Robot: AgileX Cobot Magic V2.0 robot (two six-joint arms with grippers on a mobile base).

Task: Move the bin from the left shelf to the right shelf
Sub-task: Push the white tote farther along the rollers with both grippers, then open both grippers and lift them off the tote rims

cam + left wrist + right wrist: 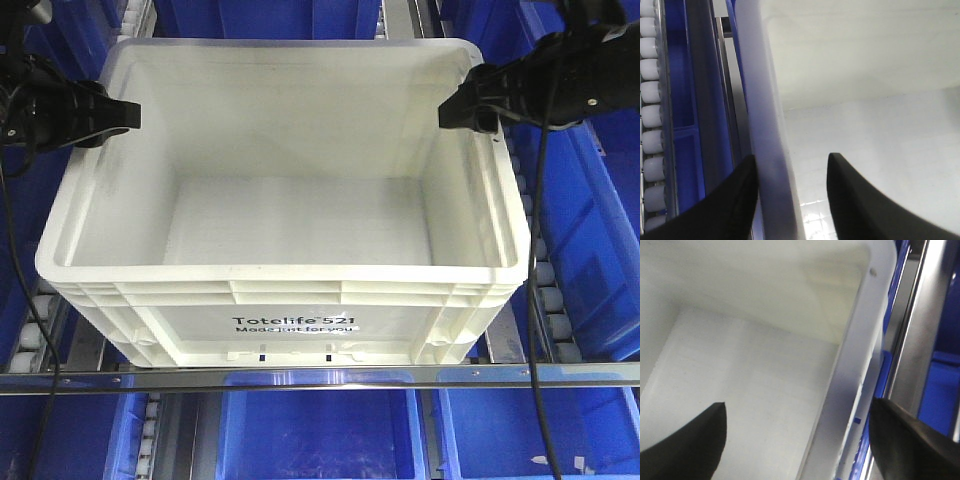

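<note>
Front view: I am reaching in with my left gripper [128,113] and my right gripper [452,112] at the two side rims of the empty white Totelife bin [285,330], which is sitting on the roller shelf [300,377] among blue bins [600,220].
Left wrist view: my jaws are standing open, straddling the bin's left rim [771,165] without pinching it.
Right wrist view: my jaws are gaping wide astride the right rim [852,375], metal rail [910,340] just beside.
Risk: I am judging that closing unevenly could tilt the bin.
Room: neighbouring bins are crowding both sides; lifting upward looks freest.
</note>
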